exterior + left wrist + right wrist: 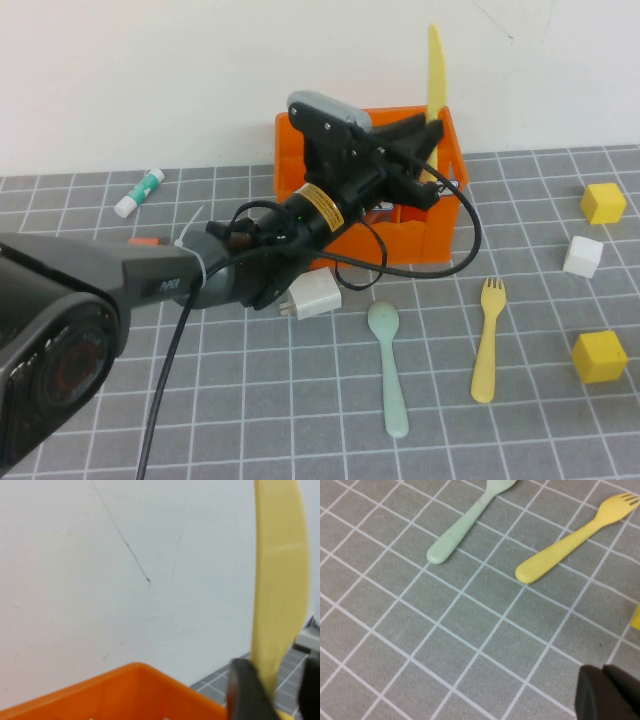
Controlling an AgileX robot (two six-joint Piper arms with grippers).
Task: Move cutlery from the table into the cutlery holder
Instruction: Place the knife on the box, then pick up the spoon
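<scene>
My left gripper reaches over the orange cutlery holder and is opening around the yellow knife, which stands upright above the holder's far right corner. In the left wrist view the knife rises between the dark fingers above the holder's rim. The pale green spoon and the yellow fork lie on the table in front of the holder. The right wrist view shows the spoon and fork. My right gripper is shut and empty above the tiles. The grey fork is out of sight.
A white charger lies by the holder's front left corner. Two yellow cubes and a white cube sit at the right. A white-and-green tube lies at the back left. The left arm's cable loops past the holder.
</scene>
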